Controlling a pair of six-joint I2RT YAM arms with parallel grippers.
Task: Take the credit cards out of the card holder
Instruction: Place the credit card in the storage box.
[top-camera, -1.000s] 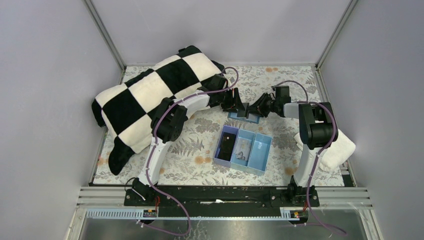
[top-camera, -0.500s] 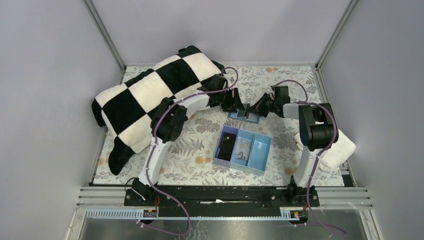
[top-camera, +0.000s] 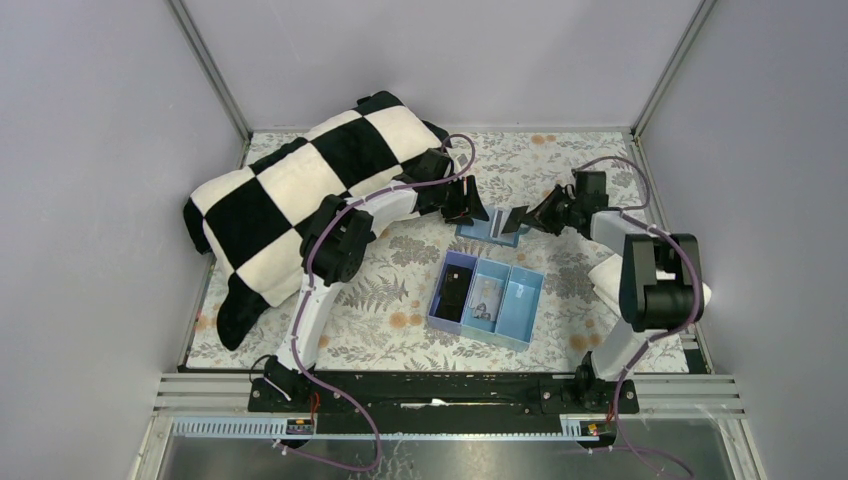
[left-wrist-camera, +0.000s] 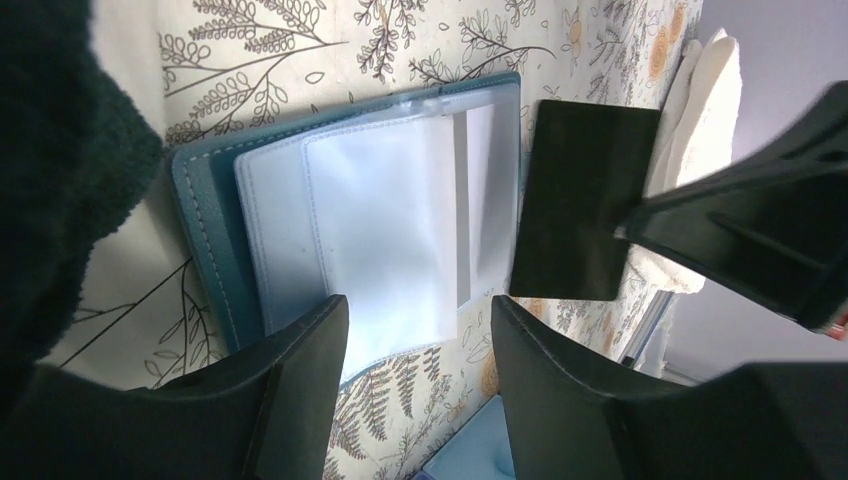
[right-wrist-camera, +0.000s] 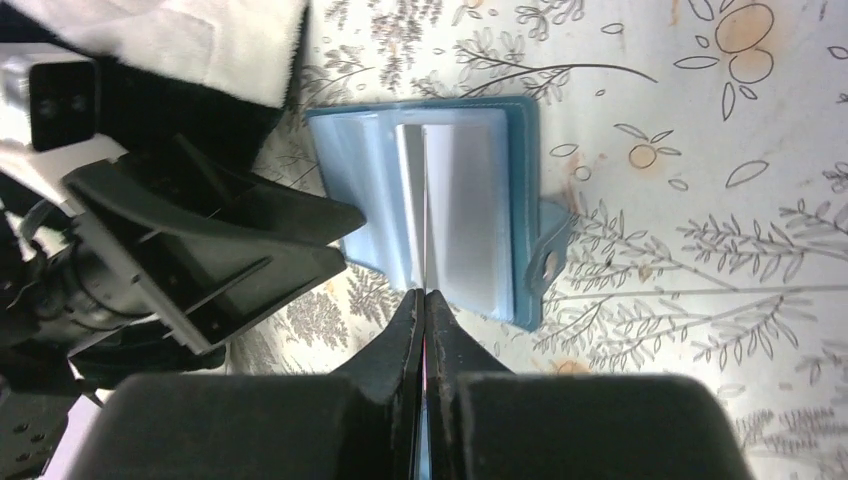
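On the floral-printed tabletop (top-camera: 400, 290), a black-and-white checkered blanket (top-camera: 300, 190) fills the far left, and a light-blue three-compartment tray (top-camera: 522, 297) sits at the centre. Just beyond the tray, the small blue-teal bifold card holder (left-wrist-camera: 350, 220) lies open. The left claw (left-wrist-camera: 418, 310) hangs over it, jaws apart and empty. The right claw (right-wrist-camera: 423, 300) is pinched onto a thin dark rectangular credit card (left-wrist-camera: 582, 200) at the holder's right edge.
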